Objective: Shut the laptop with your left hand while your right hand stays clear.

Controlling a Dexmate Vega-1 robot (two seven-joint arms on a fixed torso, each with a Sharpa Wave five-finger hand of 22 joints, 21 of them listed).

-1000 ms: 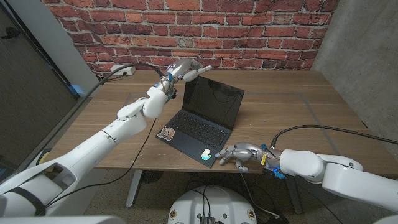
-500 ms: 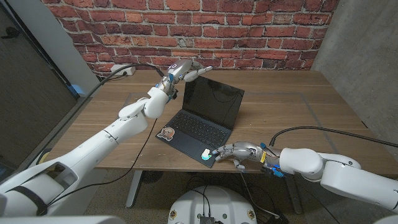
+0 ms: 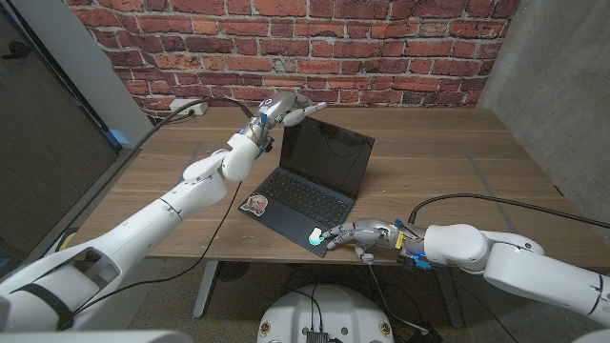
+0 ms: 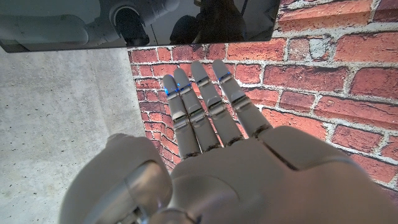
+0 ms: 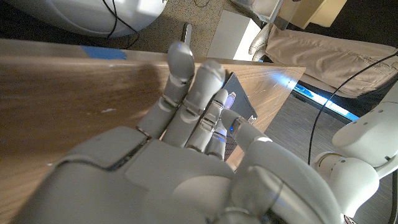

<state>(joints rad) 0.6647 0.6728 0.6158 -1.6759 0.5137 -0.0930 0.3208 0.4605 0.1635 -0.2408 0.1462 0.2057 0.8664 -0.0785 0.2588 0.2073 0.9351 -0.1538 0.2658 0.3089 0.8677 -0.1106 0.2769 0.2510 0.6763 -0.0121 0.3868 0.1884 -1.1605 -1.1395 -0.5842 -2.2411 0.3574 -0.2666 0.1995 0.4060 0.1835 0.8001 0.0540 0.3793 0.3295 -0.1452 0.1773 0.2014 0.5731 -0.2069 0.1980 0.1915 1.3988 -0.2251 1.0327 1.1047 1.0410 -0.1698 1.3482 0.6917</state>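
Observation:
The dark laptop (image 3: 297,198) stands open in the middle of the wooden table (image 3: 448,162), its black screen (image 3: 327,152) upright and facing me. My left hand (image 3: 286,109) hovers at the lid's top far-left corner with its fingers stretched out and nothing in them. In the left wrist view that hand (image 4: 205,168) points at the brick wall, with the glossy screen (image 4: 137,25) just beyond the fingertips. My right hand (image 3: 362,234) lies at the laptop's near right corner, fingers reaching onto it beside a pale sticker (image 3: 315,235). The right wrist view shows this hand (image 5: 199,149) over that corner (image 5: 241,102).
A white power strip (image 3: 188,107) with a cable lies at the table's back left. A round sticker (image 3: 254,203) marks the laptop's near left corner. A brick wall (image 3: 381,48) runs behind the table. Bare wood extends right of the laptop.
My right hand has slid slightly left along the table's front edge, and its fingers still reach the laptop's near right corner. The left hand and the lid have barely moved.

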